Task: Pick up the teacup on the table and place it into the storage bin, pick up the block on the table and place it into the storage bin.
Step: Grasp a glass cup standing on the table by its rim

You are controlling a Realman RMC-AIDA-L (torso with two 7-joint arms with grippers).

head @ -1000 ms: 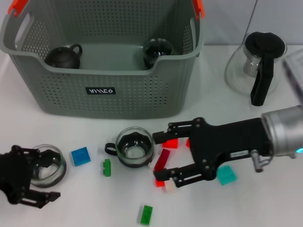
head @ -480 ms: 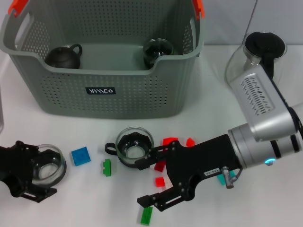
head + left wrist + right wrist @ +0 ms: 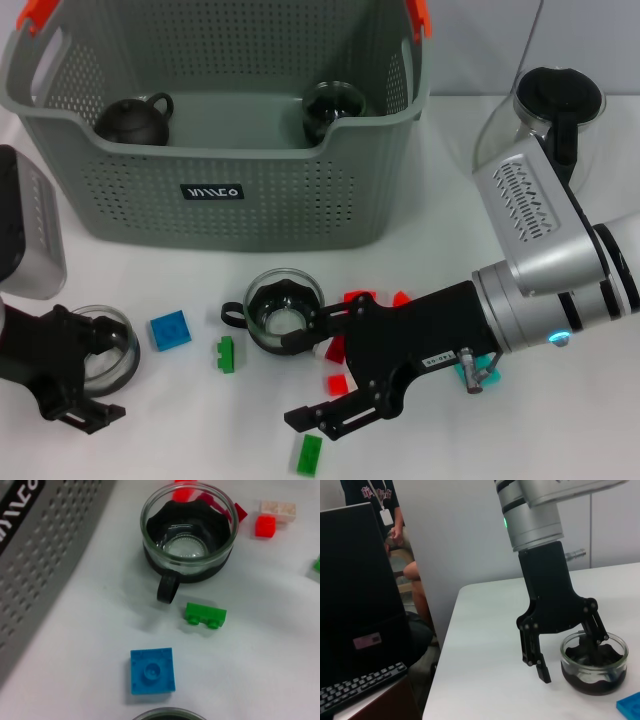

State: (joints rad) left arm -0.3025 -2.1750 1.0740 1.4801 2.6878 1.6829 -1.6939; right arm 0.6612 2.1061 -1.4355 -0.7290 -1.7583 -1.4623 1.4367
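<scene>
On the white table [image 3: 150,440], the right claw [image 3: 305,380] hangs spread wide and empty just in front of the teacup [image 3: 283,311], with a green block [image 3: 309,453] beneath its lower finger and red blocks [image 3: 338,382] crowding its palm. The left claw [image 3: 95,375] is open around a second glass cup [image 3: 100,350] near the table's left edge, one finger inside the rim. Between the two cups lie a blue block [image 3: 170,329] and a small green block [image 3: 226,353]. The storage bin [image 3: 215,190] stands behind, holding a dark teapot [image 3: 133,120] and another cup [image 3: 333,108]. A glass pot [image 3: 545,140] stands at the far right.
</scene>
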